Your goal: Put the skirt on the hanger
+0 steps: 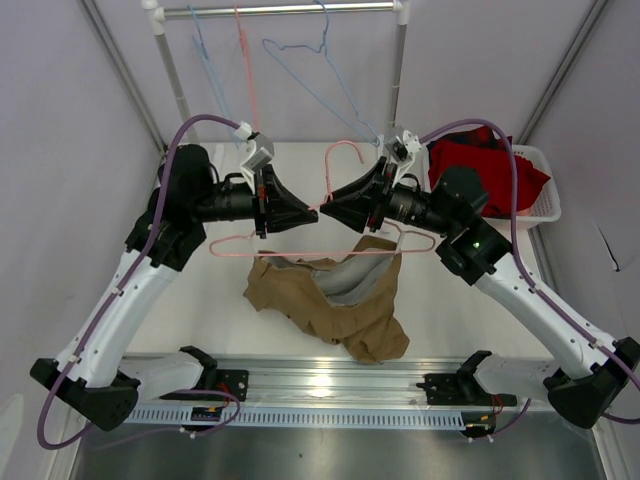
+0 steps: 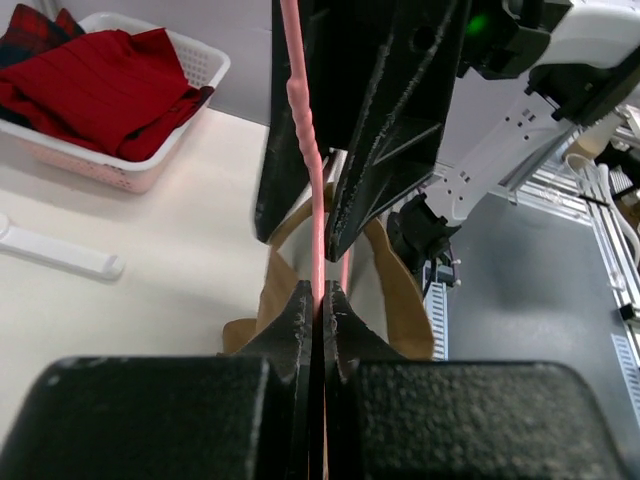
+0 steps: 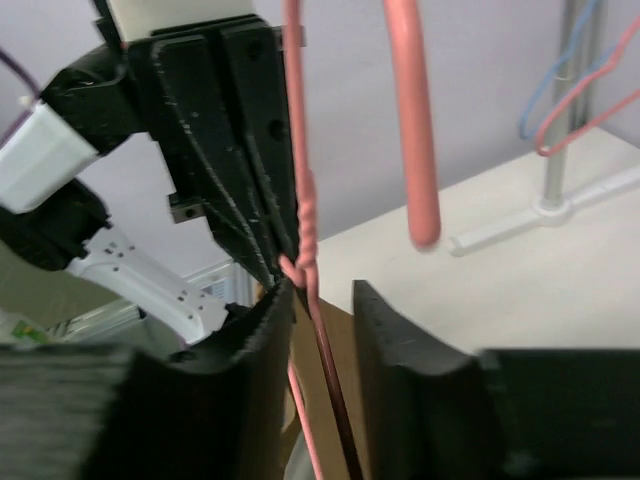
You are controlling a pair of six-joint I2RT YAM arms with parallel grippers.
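Positioning is the step in hand: left pincer (image 2: 318, 295) clamps the thin salmon-pink wire hanger (image 2: 300, 100) at its neck, right pincer (image 3: 320, 290) sits narrowly parted around it, over the crumpled tan-brown cloth skirt (image 1: 345, 300) on the counter (image 1: 220, 300), which likely needs lifting next.

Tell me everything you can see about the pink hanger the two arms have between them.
The hanger is thin salmon-pink wire, triangular, with a twisted neck and a rounded hook on top. It is held off the table, hook on the far side, bottom bar running left to right. The left gripper is shut on the wire near the neck. The right gripper is open around the neck. The skirt lies bunched under the bottom bar; contact cannot be told.
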